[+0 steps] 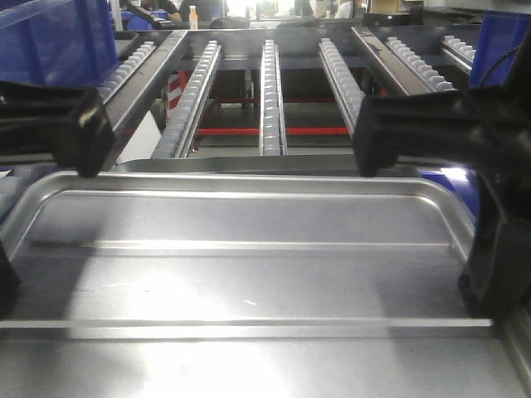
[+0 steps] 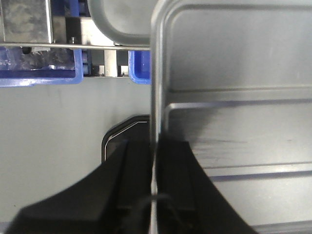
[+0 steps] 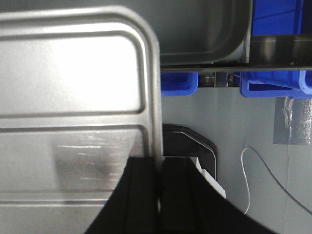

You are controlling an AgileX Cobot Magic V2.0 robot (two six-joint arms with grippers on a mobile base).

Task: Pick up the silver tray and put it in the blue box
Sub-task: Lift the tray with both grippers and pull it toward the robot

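The silver tray (image 1: 249, 274) fills the lower half of the front view, lifted and roughly level, with its two raised ribs running across. My left gripper (image 2: 155, 146) is shut on its left rim, one finger on each side of the edge. On the opposite side my right gripper (image 3: 160, 165) is shut on the tray's (image 3: 73, 122) right rim in the same way. A large blue crate (image 1: 58, 41) shows partly at the top left. I cannot tell whether it is the blue box.
Roller conveyor tracks (image 1: 272, 91) run away beyond the tray's far edge. Another silver tray (image 2: 117, 22) lies on a rack above narrow blue bins (image 2: 39, 68). A further blue bin (image 1: 498, 50) stands at the right. A white cable (image 3: 263, 170) lies on the grey floor.
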